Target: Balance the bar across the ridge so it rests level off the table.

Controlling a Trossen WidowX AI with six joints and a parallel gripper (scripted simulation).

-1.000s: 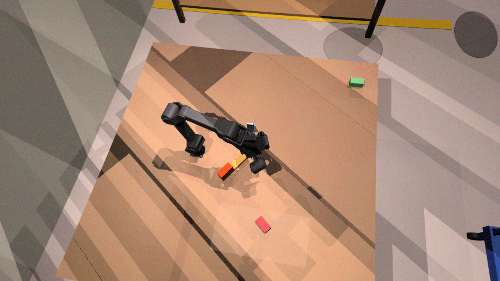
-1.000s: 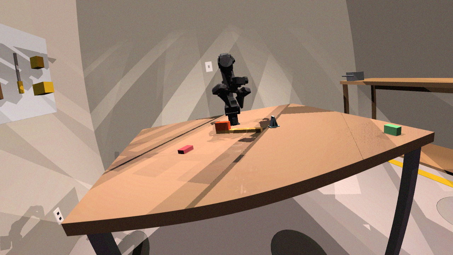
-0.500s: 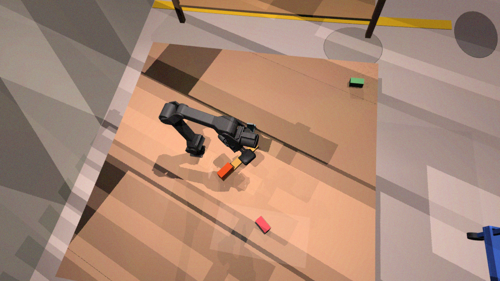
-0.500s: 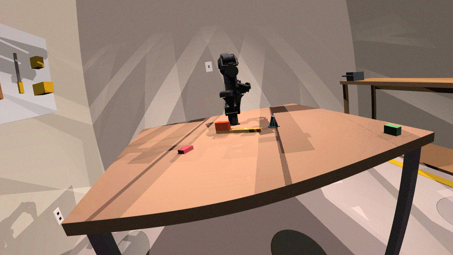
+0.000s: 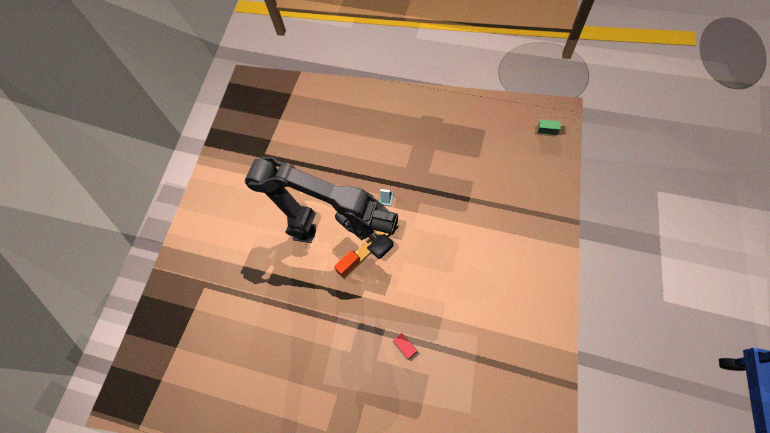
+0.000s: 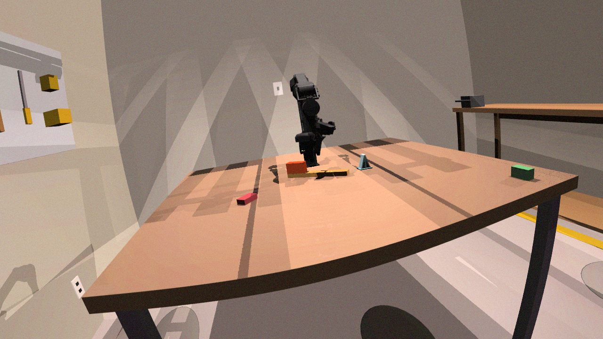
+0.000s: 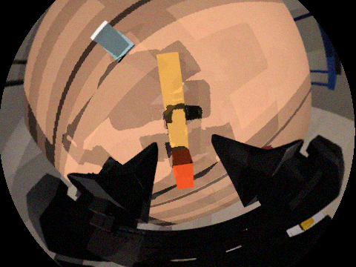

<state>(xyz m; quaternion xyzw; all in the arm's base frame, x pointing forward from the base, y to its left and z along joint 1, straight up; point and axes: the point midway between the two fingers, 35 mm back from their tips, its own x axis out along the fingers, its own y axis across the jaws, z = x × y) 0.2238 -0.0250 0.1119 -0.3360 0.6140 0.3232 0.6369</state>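
Observation:
The yellow bar (image 5: 363,251) (image 6: 312,173) (image 7: 170,81) lies flat on the table (image 5: 511,279) (image 6: 337,227), with an orange block (image 5: 346,263) (image 6: 296,167) (image 7: 183,176) on one end. The pale blue ridge (image 5: 385,195) (image 6: 363,163) (image 7: 113,41) stands apart from the bar, off its plain end. My gripper (image 7: 185,142) is open and empty, pointing down above the bar. In the wrist view the orange end shows between the fingertips. The arm hides part of the bar in the top view.
A green block (image 5: 549,127) (image 6: 522,172) lies near the far table corner. A red block (image 5: 405,346) (image 6: 247,198) lies on the table, on the orange block's side. A blue cart (image 5: 756,376) (image 7: 329,70) and a second table (image 6: 548,108) stand off the table.

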